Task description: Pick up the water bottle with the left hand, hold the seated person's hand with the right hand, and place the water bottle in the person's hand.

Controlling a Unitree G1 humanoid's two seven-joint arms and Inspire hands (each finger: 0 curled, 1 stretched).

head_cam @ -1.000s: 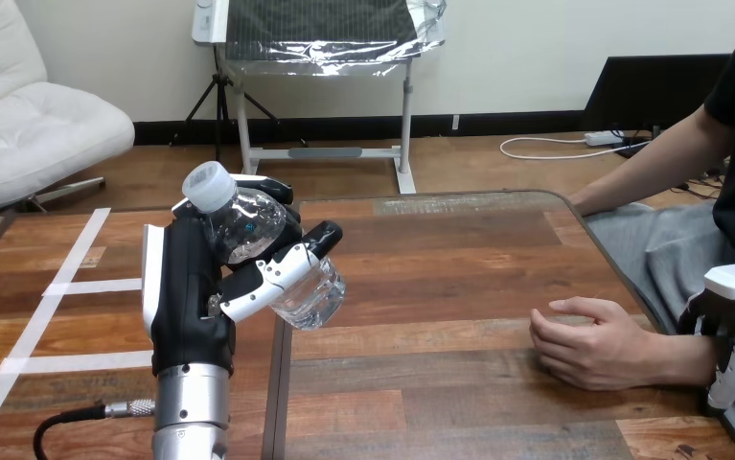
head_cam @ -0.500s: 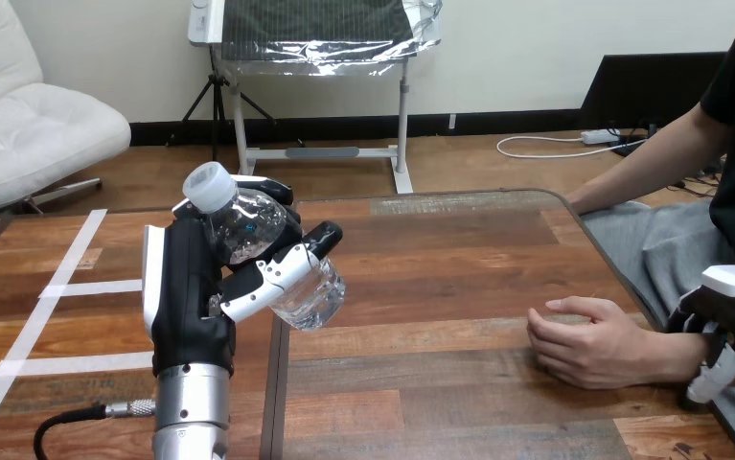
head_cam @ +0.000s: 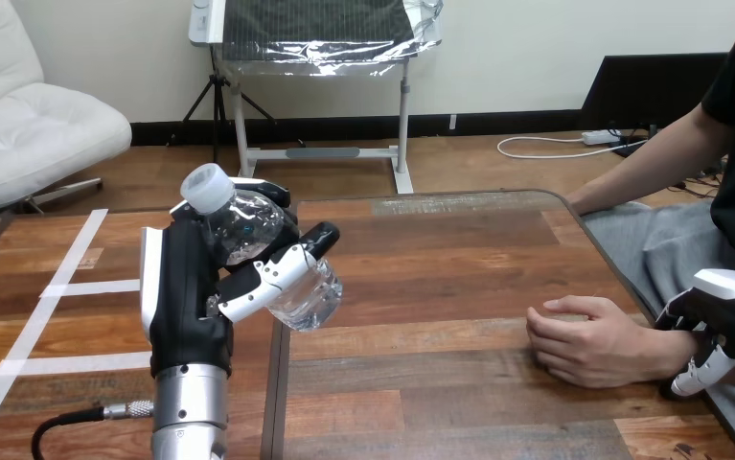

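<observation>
The left hand [head_cam: 195, 287] clamps the raised bottle [head_cam: 260, 251]; the right hand [head_cam: 727, 321] is beside the person's wrist [head_cam: 670, 348] on the bench [head_cam: 440, 268], grip unclear; handover remains.

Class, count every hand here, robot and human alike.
3. The robot's left hand, at the left, grips the water bottle; its right hand is at the right edge beside the person's hand, which rests on the table. More may be hidden.

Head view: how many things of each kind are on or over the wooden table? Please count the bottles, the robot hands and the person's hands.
Clear plastic water bottle with a white cap: 1
Black-and-white robot hands: 2 (left hand curled round the bottle, right hand by the person's wrist)
Person's hand, resting on the wooden table: 1
Total: 4
</observation>
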